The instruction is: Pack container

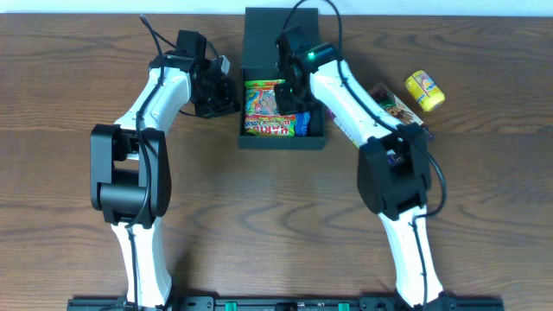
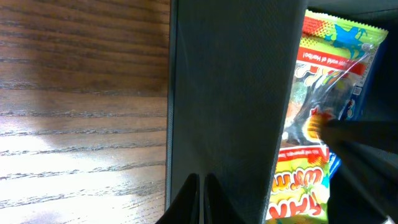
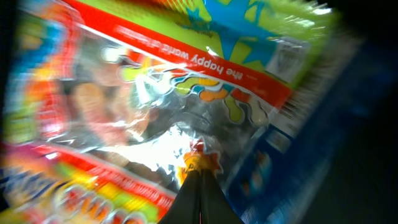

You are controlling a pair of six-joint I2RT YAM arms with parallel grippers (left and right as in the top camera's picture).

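The container (image 1: 282,141) is a dark square box at the table's top centre, its flap lid (image 1: 259,34) open at the back. A colourful gummy packet (image 1: 268,112) and a blue packet (image 1: 304,123) lie inside. My left gripper (image 1: 226,93) is shut, its tips against the outside of the box's left wall (image 2: 230,93); the fingertips (image 2: 202,186) are together. My right gripper (image 1: 289,95) is shut inside the box, its tips (image 3: 199,171) touching the gummy packet (image 3: 155,93) beside the blue packet (image 3: 292,162). The gummy packet also shows in the left wrist view (image 2: 305,124).
A yellow snack packet (image 1: 425,90) lies at the right, and a brown packet (image 1: 393,104) lies between it and the box, partly under my right arm. Wood table (image 1: 259,225) spreads in front of the box.
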